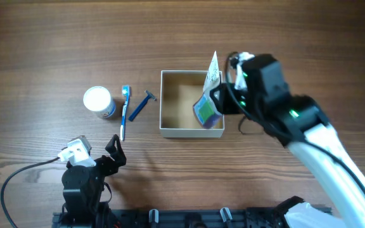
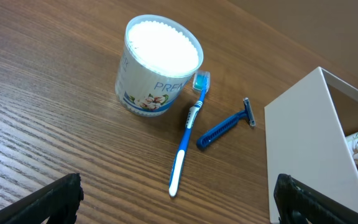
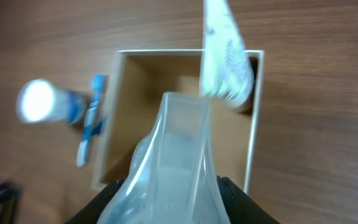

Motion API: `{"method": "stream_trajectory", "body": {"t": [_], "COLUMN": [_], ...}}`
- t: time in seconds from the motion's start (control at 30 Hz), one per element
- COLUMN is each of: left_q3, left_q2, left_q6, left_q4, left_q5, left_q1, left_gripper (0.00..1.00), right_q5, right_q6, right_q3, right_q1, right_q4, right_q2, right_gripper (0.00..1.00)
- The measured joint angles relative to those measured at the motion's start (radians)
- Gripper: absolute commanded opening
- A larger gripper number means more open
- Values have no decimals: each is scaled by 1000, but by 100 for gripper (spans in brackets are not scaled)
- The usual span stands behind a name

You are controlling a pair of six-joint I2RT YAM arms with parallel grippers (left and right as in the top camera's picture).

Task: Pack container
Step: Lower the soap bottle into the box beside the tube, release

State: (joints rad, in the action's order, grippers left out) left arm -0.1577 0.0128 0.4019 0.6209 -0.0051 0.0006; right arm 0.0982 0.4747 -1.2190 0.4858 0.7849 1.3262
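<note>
The container (image 1: 189, 132) is a square white-walled box with a tan floor at the table's middle; it also shows in the right wrist view (image 3: 257, 124) and the left wrist view (image 2: 303, 149). A white patterned tube (image 1: 213, 69) leans upright in its far right corner (image 3: 225, 56). My right gripper (image 1: 224, 101) is shut on a clear plastic pack (image 1: 206, 111) with a blue-green inside, held tilted over the box's right side (image 3: 179, 162). My left gripper (image 1: 114, 152) is open and empty near the front edge, its fingers wide apart (image 2: 176, 202).
Left of the box lie a round jar (image 1: 98, 101) of white cotton swabs, a blue-white toothbrush (image 1: 125, 111) and a blue razor (image 1: 141, 106). In the left wrist view the jar (image 2: 160, 65), toothbrush (image 2: 187, 140) and razor (image 2: 225, 127) lie just ahead of the fingers.
</note>
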Motion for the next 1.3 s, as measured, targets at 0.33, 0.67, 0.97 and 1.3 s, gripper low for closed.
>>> {"method": "stream_trajectory", "body": {"t": [0.33,0.67,0.97,1.3], "left_q3": [0,0,0,0], "left_q2": [0,0,0,0], "left_q6": [0,0,0,0], "left_q4": [0,0,0,0], "left_q5": [0,0,0,0], "left_q1": [0,0,0,0], "left_gripper": [100,100,100,100], "right_q5": [-76,-178,-247,-313], "right_q6": [7,19,21,51], "right_q3": [0,-1,-1,-1], "right_q1": [2,85,92,-48], "right_q4": [-23,-16,-3,23], "right_q2": [153,156,155,-161], "right_gripper": [44,55,63,93]}}
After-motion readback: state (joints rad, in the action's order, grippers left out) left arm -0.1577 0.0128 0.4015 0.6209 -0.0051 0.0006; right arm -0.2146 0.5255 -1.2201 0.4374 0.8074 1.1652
